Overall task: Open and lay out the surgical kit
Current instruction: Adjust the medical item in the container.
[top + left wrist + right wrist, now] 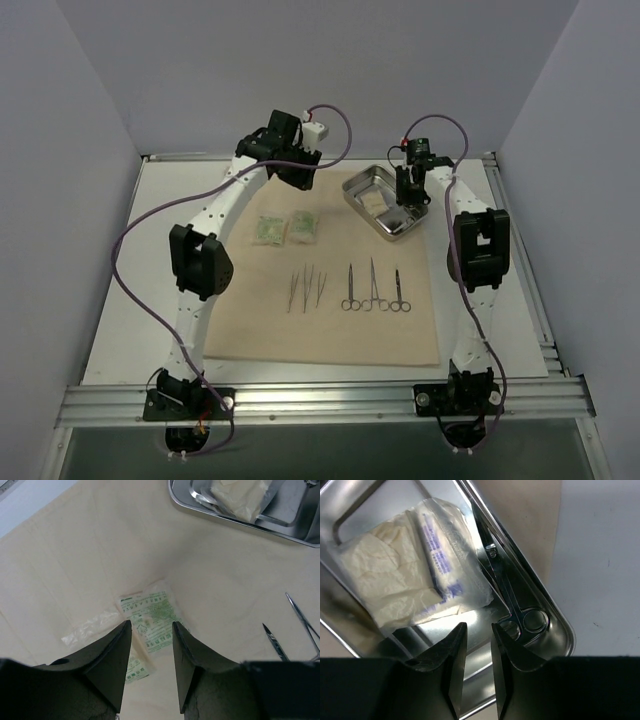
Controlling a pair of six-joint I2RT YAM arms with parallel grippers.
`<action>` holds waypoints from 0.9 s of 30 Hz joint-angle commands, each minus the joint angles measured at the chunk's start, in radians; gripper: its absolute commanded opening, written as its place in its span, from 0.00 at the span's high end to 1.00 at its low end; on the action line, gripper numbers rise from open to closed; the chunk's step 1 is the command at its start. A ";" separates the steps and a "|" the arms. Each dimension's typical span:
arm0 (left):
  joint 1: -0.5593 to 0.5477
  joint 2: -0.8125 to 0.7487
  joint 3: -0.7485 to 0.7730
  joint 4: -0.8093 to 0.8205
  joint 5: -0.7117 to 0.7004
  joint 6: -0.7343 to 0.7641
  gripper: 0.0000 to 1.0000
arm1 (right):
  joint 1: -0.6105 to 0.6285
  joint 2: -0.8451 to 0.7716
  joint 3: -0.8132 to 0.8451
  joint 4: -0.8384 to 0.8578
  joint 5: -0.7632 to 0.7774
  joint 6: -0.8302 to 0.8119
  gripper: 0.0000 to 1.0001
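Steel tray (547,605) holds a purple-printed packet (420,570) and scissor-handled forceps (512,600).

One tray (360,183), two green packets (268,229), three forceps (373,285) on one cloth (330,335).

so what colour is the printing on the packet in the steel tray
Purple-blue, on the packet; right wrist view shows it best.

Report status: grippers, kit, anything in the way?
Left gripper open, empty, over green packets. Right gripper slightly open, empty, over tray. Cloth flat; tweezers, forceps laid out; white packet, ring-handled instrument in tray. Nothing blocking.
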 commanded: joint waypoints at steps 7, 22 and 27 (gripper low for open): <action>0.023 0.095 0.034 0.107 0.039 -0.074 0.52 | -0.004 0.158 0.228 -0.132 0.116 -0.042 0.73; 0.061 0.137 0.017 0.118 0.072 -0.126 0.52 | -0.018 0.278 0.271 -0.166 -0.028 -0.042 0.67; 0.070 0.138 0.017 0.118 0.077 -0.132 0.52 | -0.024 0.293 0.266 -0.184 -0.236 -0.011 0.72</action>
